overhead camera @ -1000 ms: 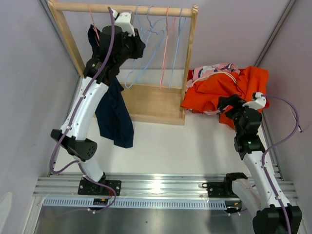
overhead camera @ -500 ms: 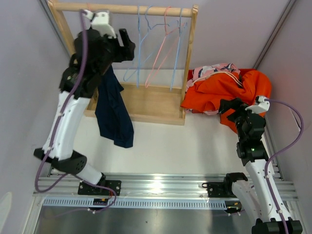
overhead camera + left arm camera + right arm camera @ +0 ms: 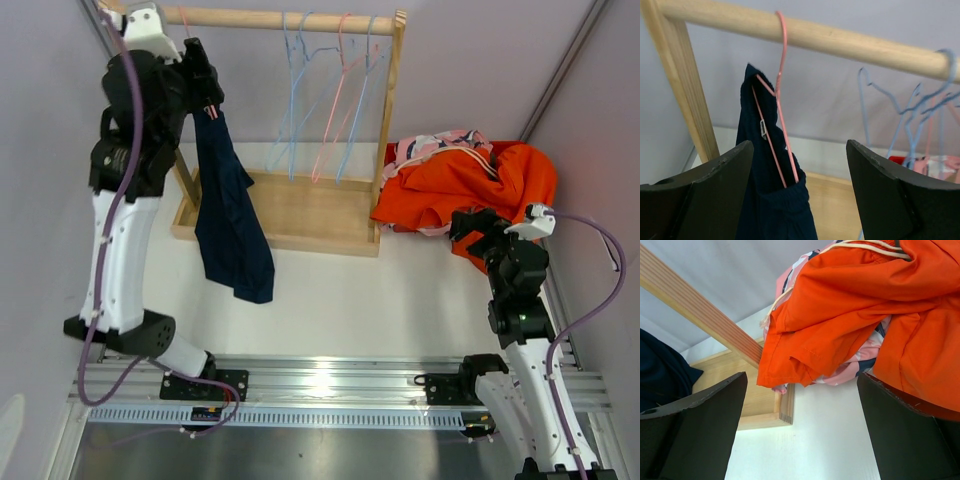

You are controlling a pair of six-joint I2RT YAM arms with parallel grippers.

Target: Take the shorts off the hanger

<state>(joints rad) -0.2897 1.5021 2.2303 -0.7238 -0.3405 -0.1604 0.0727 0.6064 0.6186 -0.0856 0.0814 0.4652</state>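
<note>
Plain navy shorts (image 3: 230, 215) hang from a pink hanger (image 3: 781, 85) at the left end of the wooden rail (image 3: 290, 18); they also show in the left wrist view (image 3: 767, 200). My left gripper (image 3: 205, 75) is open, high by the rail, with the hanger and waistband just ahead between its fingers (image 3: 705, 195). Bright orange shorts (image 3: 455, 180) lie in a heap with pink printed shorts (image 3: 430, 145) at the right; both show in the right wrist view (image 3: 850, 300). My right gripper (image 3: 470, 225) is open and empty beside that heap.
Several empty blue and pink hangers (image 3: 330, 100) hang on the rail's right half. The wooden rack base (image 3: 310, 210) and its right post (image 3: 390, 120) stand mid-table. Grey walls close both sides. A metal rail (image 3: 320, 380) runs along the near edge.
My left arm has swung left and up, off the middle of the rail to its left end. The navy shorts now hang uncovered. My right gripper drew back slightly from the heap.
</note>
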